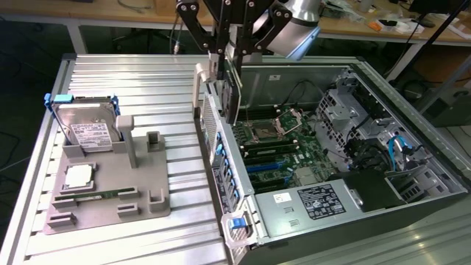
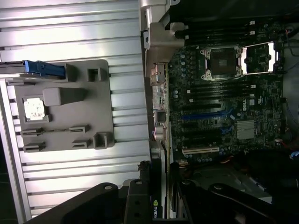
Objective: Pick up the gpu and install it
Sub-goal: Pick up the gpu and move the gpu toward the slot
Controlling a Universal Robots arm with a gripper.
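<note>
My gripper hangs over the rear edge of the open computer case and is shut on the gpu. The card hangs edge-down, a dark slab with a green board edge, its lower end high above the motherboard near the case's rear wall. In the wrist view the gpu appears edge-on between my black fingers, a small green logo on its cooler. Beyond it lie the motherboard, with its blue expansion slot and the open CPU socket.
A grey fixture tray sits on the ribbed metal table at the exterior view's left. It carries a silver hard drive, a processor chip and a narrow memory stick. The power supply and drive cages crowd the case.
</note>
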